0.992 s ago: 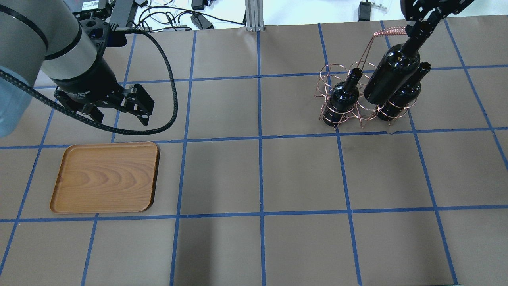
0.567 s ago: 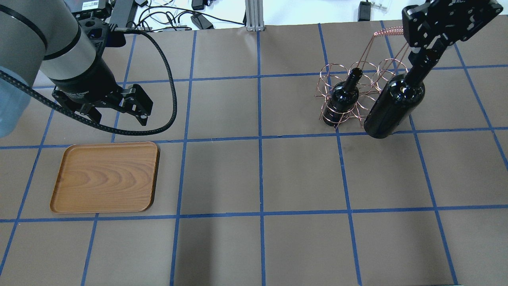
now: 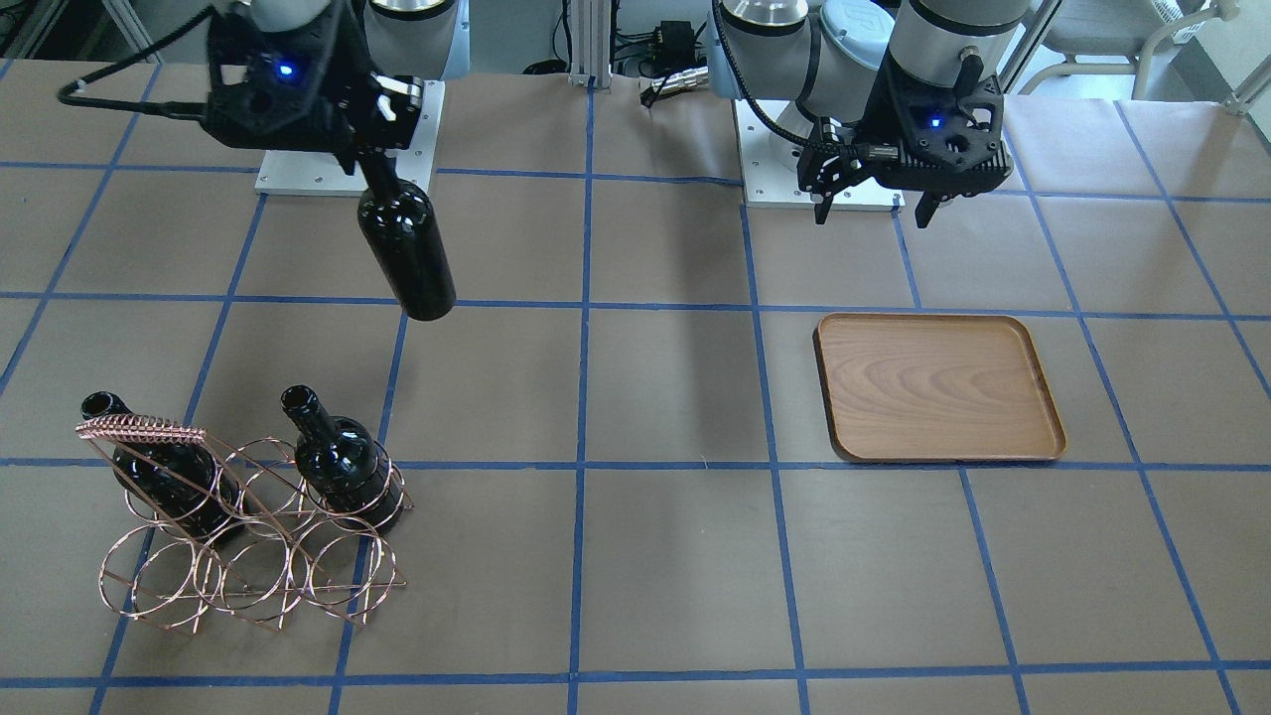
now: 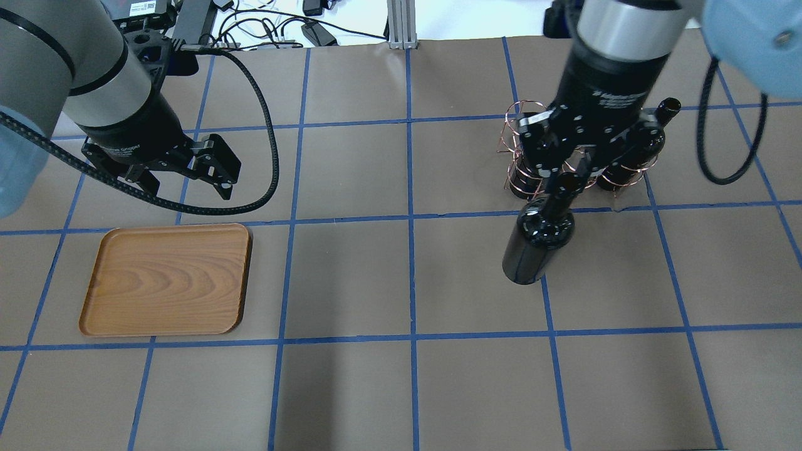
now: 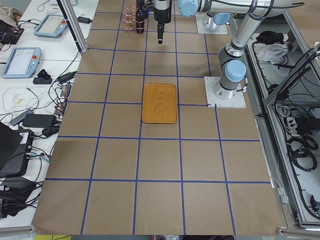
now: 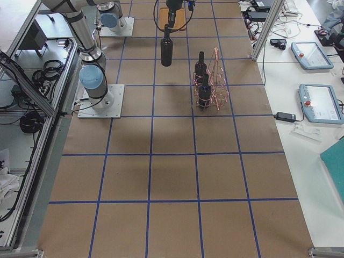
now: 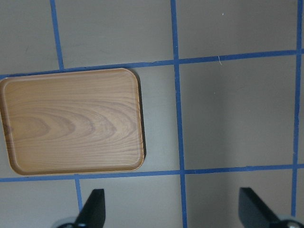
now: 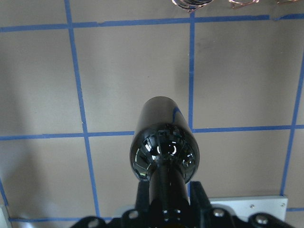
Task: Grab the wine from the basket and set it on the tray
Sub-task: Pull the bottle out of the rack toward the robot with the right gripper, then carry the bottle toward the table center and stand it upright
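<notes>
Reading the overhead view as a clock face with twelve away from the robot, the right hand is clenched on the neck of the wine. The bottle hangs in the air just out from the basket, which sits at about two o'clock on the table. Two more bottles stand in its rings. The carried one is out of the wire and over bare table, so this looks like the carry leg, with the set-down to come. Its long axis runs near enough vertical, mouth up inside the fingers and base pointing down at the table. Any slight lean could just be the camera angle. The tray waits well apart, out toward eight o'clock, with nothing on it. The left hand hovers just beyond the tray at about ten o'clock, released, fingers spread wide and grasping nothing. To do this well, I'd say carry it smoothly toward nine o'clock with the base high enough to pass over the raised rim. A pinch on glossy glass that high lets the heavy body swing. Then it should go down straight, base flat on the wood, clear of that waiting left hand, before the fingers let go.
</notes>
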Action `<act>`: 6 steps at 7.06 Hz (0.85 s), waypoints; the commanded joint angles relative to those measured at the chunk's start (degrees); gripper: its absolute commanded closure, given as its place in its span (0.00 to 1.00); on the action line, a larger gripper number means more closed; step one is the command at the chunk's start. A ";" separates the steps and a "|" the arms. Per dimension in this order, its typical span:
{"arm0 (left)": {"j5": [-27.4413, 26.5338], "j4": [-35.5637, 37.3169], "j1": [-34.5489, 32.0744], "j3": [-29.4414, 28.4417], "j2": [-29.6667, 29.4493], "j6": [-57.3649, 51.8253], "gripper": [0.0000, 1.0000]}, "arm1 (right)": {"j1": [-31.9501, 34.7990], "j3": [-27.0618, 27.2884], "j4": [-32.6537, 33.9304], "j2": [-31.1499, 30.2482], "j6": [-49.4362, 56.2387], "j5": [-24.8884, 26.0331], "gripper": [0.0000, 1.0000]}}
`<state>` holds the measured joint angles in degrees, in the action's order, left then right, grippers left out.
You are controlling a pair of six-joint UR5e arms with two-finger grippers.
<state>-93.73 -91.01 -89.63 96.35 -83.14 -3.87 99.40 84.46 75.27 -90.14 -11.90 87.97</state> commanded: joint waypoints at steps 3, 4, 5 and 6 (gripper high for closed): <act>-0.04 0.05 0.59 0.50 0.17 0.00 0.00 | 13.69 0.27 11.45 7.94 -19.88 -0.43 0.89; -0.05 0.05 0.86 0.50 0.17 0.00 0.00 | 16.15 0.18 13.74 9.35 -22.62 -2.08 0.90; -0.05 0.05 1.21 0.59 0.17 -0.09 0.00 | 16.87 0.27 14.37 10.15 -23.43 -2.19 0.90; -0.05 0.05 1.30 0.59 0.17 -0.09 0.00 | 17.92 0.70 14.29 10.33 -23.96 -2.27 0.90</act>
<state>-93.77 -90.97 -88.55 96.91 -82.98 -3.93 115.90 84.84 89.01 -80.45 -34.67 85.99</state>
